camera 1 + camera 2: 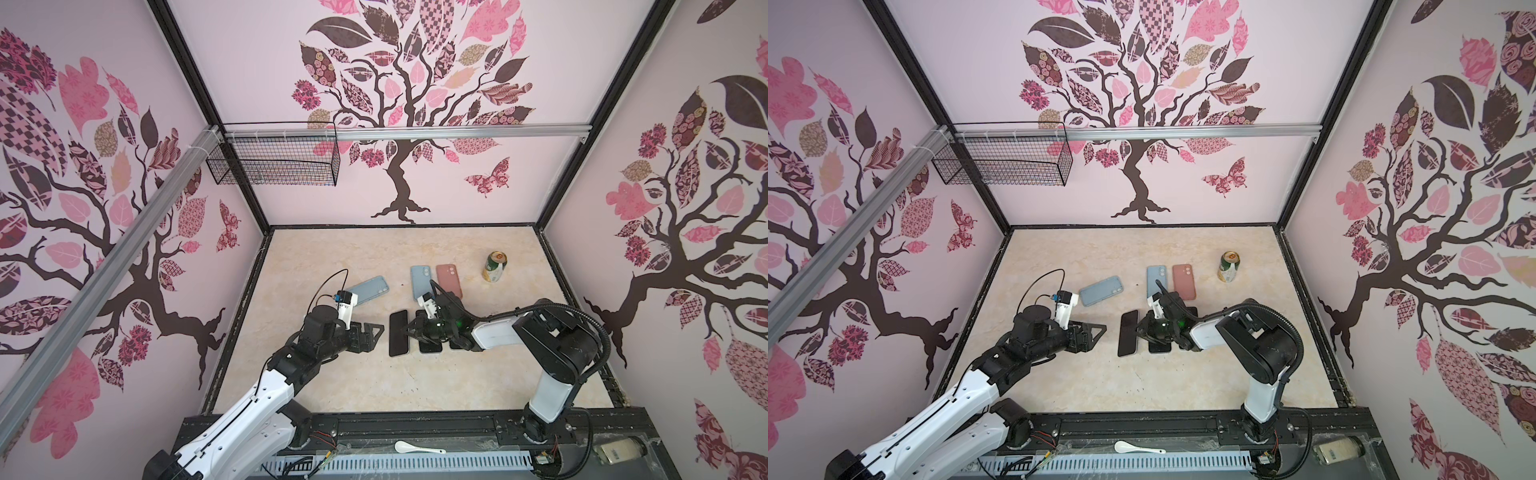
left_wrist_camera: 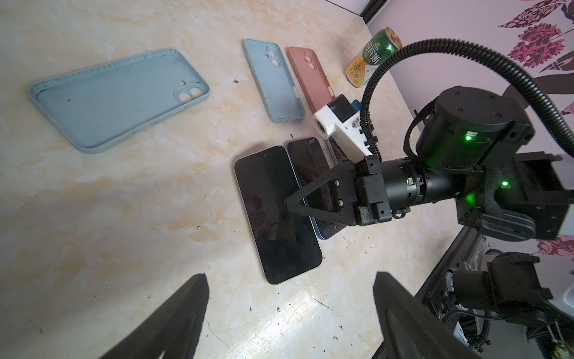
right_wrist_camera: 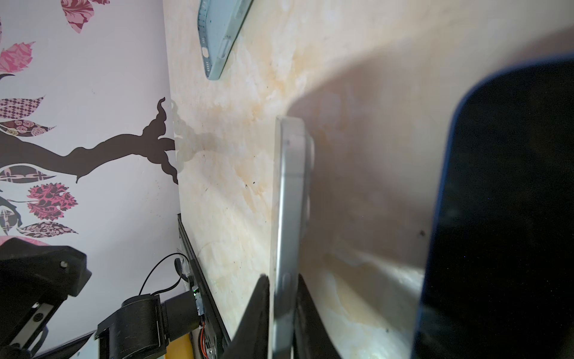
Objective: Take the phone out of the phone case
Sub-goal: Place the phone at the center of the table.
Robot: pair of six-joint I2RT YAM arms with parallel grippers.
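Observation:
A bare dark-screened phone [image 1: 398, 332] [image 1: 1128, 332] [image 2: 273, 223] lies leftmost in a row of three phones, its right edge near the neighbouring blue-edged phone [image 2: 307, 164] [image 3: 503, 202]. My right gripper [image 1: 405, 330] [image 1: 1138, 330] [image 3: 282, 276] is around that phone's silver edge [image 3: 290, 186], one finger on each face. An empty light blue phone case [image 1: 368, 289] [image 1: 1101, 291] [image 2: 118, 99] lies further back on the left. My left gripper [image 1: 374, 332] [image 1: 1100, 332] [image 2: 290, 279] stands open just left of the phone, holding nothing.
Another empty blue case [image 1: 419, 282] [image 2: 273, 80] and a pink case [image 1: 449, 279] [image 2: 307, 77] lie behind the phones. A drink can [image 1: 494, 266] stands at the back right. A white spoon [image 1: 417, 448] rests on the front rail. A wire basket [image 1: 274, 162] hangs on the back wall.

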